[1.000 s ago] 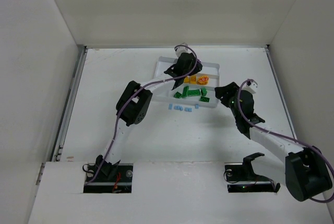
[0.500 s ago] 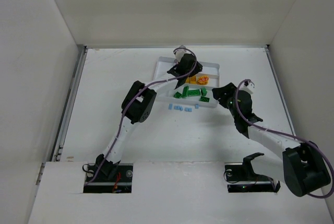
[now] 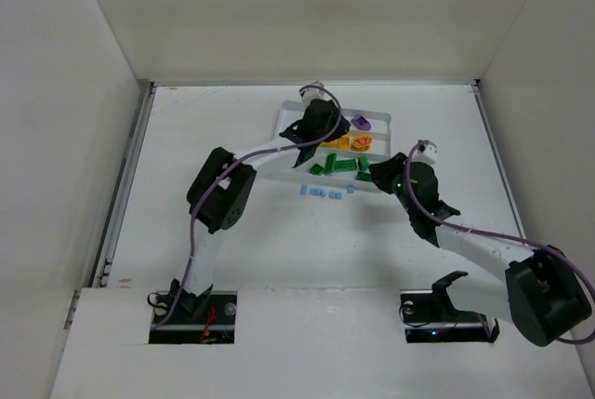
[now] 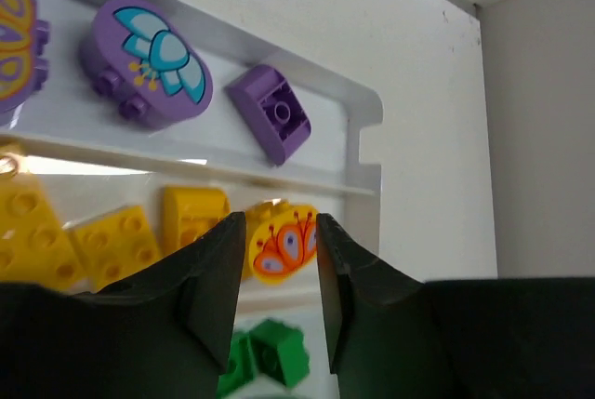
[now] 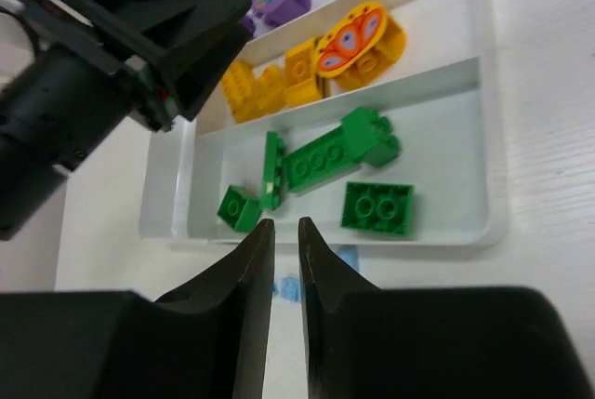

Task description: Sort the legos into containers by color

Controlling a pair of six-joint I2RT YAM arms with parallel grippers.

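- Left arm: we see it bent at the elbow and reaching toward 1 o'clock, so that its wrist hangs over the 9 o'clock end of the white tray.
- Left hand: the jaws stand a narrow way apart and hold nothing. It is poised above the middle compartment, and through the gap we see a yellow brick printed with an orange butterfly.
- Right arm: it stretches low over the table toward 11 o'clock and ends at the tray's 5 o'clock corner.
- Right hand: only a thin slit parts the jaws and nothing is between them. It is tilted down just outside the tray's near wall.
- Legos in the tray: the purple bricks lie in the far compartment, the yellow bricks in the middle one, and the green bricks in the near one.
- Legos on the table: we find the pale blue bricks in a short row just beside the tray, at its 6 o'clock side.
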